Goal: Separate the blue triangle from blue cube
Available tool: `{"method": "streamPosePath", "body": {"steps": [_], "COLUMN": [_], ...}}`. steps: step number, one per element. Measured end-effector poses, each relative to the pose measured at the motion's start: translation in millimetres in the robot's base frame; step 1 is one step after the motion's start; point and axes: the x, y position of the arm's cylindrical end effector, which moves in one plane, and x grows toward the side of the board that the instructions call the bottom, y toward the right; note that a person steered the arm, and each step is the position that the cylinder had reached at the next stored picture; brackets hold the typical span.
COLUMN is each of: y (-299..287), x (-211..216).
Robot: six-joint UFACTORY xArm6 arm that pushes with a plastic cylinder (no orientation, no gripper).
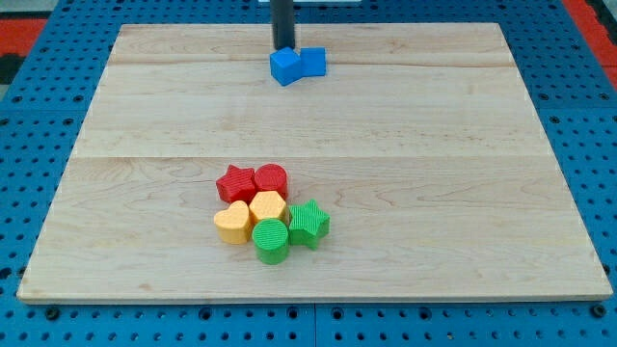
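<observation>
Two blue blocks sit touching near the board's top middle. The left one (284,66) looks like the blue cube, the right one (313,62) like the blue triangle; the shapes are hard to tell apart. My tip (283,47) stands right behind the left blue block, at its top edge, touching or nearly touching it. The rod comes down from the view's top.
A cluster of blocks lies below the board's middle: a red star (235,183), a red cylinder (272,178), a yellow hexagon (268,206), a yellow heart (232,222), a green cylinder (272,240) and a green star (308,223). The wooden board (463,173) lies on a blue pegboard.
</observation>
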Motion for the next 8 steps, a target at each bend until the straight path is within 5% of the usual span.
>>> {"method": "streamPosePath", "body": {"steps": [1,6,8], "y": [35.8,-1.8,27.4], "x": [4.9,113.4,147.0]}}
